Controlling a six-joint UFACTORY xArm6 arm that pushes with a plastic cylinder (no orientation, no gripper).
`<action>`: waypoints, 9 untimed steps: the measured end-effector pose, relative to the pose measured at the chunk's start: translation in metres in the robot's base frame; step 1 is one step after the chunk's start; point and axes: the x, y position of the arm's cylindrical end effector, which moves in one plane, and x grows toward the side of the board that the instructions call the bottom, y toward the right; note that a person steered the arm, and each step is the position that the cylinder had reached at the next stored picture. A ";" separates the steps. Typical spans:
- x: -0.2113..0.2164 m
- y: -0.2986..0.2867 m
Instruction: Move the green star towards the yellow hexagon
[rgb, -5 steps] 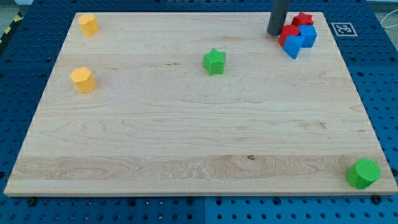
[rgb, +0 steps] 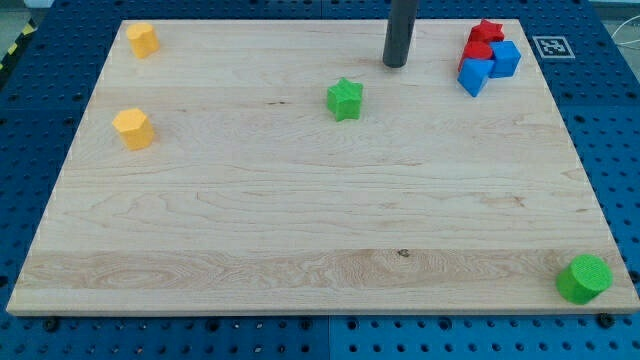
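The green star (rgb: 345, 99) lies on the wooden board (rgb: 300, 220), a little above its middle. My tip (rgb: 395, 64) stands above and to the right of the star, a short gap away, not touching it. Two yellow blocks lie at the view's left: one (rgb: 133, 128) level with the star's lower edge, looking like a hexagon, and one (rgb: 142, 39) in the top left corner, whose shape I cannot make out.
A cluster of red blocks (rgb: 482, 40) and blue blocks (rgb: 490, 67) sits at the top right corner. A green cylinder (rgb: 584, 278) stands at the bottom right corner. A blue perforated table (rgb: 620, 150) surrounds the board.
My tip has moved left, away from the red and blue cluster and closer to the green star. The red cylinder and the blue blocks of the cluster have shifted a little to the right; the other blocks have not moved.
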 end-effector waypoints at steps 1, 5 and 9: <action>0.026 -0.037; 0.124 -0.058; 0.167 -0.164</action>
